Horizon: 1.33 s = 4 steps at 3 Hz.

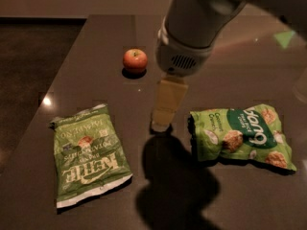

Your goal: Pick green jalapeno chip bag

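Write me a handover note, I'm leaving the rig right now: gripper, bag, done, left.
The gripper is low over the table, between the two bags, with nothing seen in it.
The green jalapeno chip bag lies flat at near left, apart from it.
The brighter green bag and apple are not wanted.
Done: no pick yet.
Left: probably go left, grasp and lift.

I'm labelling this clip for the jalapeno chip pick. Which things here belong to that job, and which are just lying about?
Part of the job:
- green jalapeno chip bag, flat at front left
- hand, low over the table, between the two bags

Just lying about:
- brighter green snack bag, right
- apple, further back
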Each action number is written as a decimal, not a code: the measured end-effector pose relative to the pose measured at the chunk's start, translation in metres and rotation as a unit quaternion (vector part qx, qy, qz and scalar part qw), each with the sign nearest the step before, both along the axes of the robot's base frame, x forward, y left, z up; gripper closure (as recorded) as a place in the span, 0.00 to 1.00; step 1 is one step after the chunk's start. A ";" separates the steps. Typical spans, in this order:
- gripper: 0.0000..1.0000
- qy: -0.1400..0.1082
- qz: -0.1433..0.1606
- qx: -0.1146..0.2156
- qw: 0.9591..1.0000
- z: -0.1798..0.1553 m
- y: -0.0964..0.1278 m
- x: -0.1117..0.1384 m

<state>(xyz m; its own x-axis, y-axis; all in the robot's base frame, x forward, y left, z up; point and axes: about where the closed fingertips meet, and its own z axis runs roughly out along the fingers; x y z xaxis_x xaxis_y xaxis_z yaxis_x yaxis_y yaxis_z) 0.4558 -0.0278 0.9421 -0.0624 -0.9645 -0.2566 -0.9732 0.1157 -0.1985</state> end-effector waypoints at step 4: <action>0.00 0.039 -0.037 -0.007 0.999 -0.033 0.051 -0.017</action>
